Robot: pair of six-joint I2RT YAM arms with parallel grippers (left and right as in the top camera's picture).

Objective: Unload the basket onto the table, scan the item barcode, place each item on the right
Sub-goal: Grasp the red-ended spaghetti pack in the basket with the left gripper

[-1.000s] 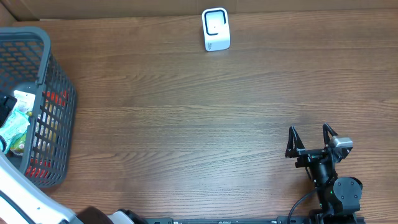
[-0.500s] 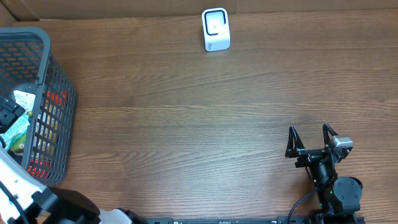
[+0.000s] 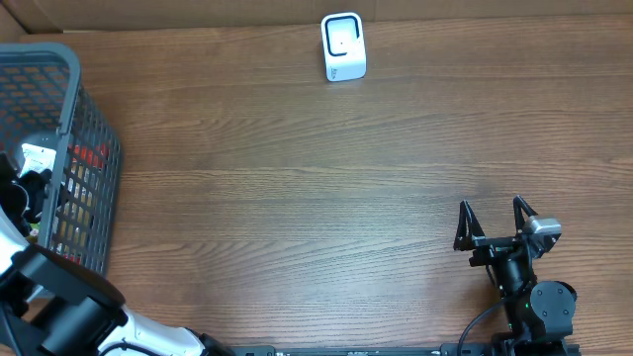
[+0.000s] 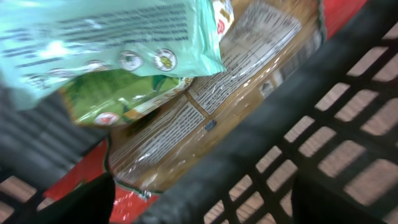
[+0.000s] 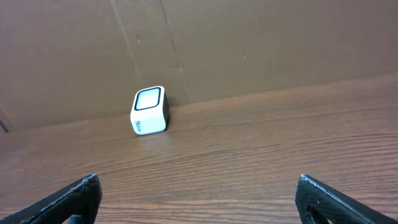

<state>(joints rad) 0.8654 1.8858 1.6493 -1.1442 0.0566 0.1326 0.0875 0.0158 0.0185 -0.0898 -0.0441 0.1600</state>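
While the left gripper [image 4: 205,190] hangs over the basket [image 3: 94,148] at far left, jaws spread, holding nothing | green packet [image 4: 106,43] just ahead, atop a brown packet [image 4: 205,118] | right gripper [image 3: 492,208] open, near right, well apart | scanner [image 3: 343,46] far centre | left arm nearer.

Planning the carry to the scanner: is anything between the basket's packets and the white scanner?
Only the basket's mesh wall; the packets would have to go over its rim. Past it, nothing visible stands on the table before the scanner.
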